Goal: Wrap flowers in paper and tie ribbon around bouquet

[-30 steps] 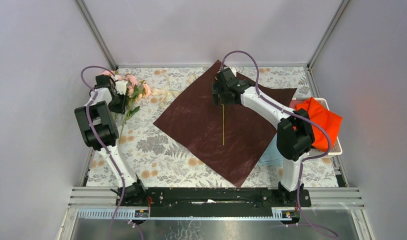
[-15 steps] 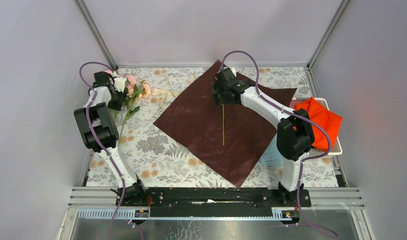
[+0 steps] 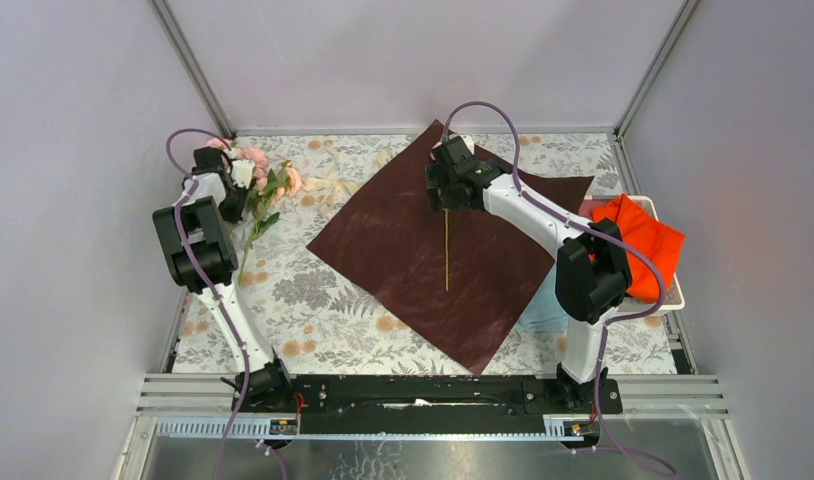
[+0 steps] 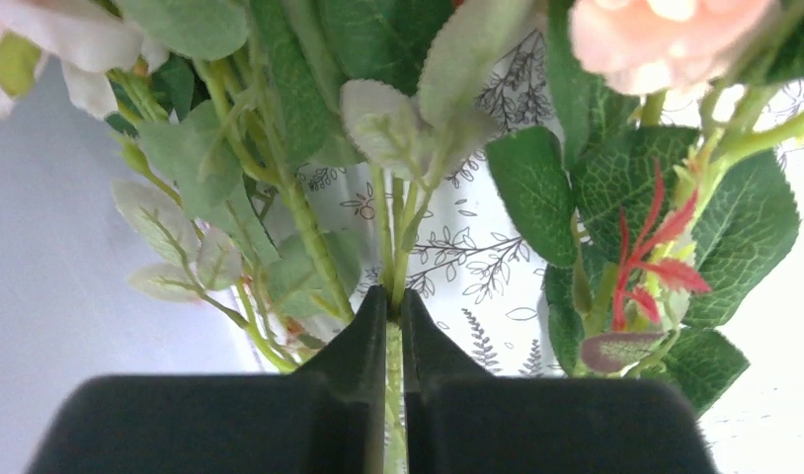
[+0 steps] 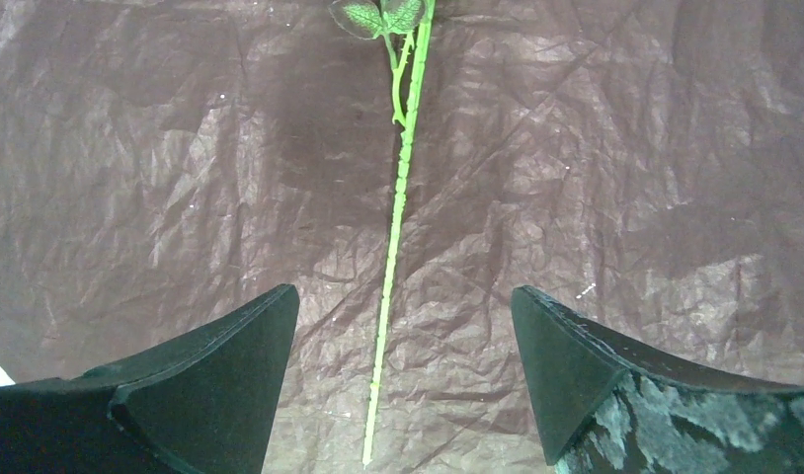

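Upper left of the top view: left fingers (image 4: 354, 346) pinch narrow on the flowers (image 3: 255, 158), likely to lift them. Right fingers (image 5: 220, 375) gape wide above the paper (image 3: 383, 250), where one stem (image 5: 395, 227) waits.

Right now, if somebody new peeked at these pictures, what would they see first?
Probably the big dark crimson paper spread across the middle of the table, with one thin green stem lying on it. Next, the pink flowers at the far left, where the left pincer pinches their stems. The bright orange-red cloth on the right pops too.
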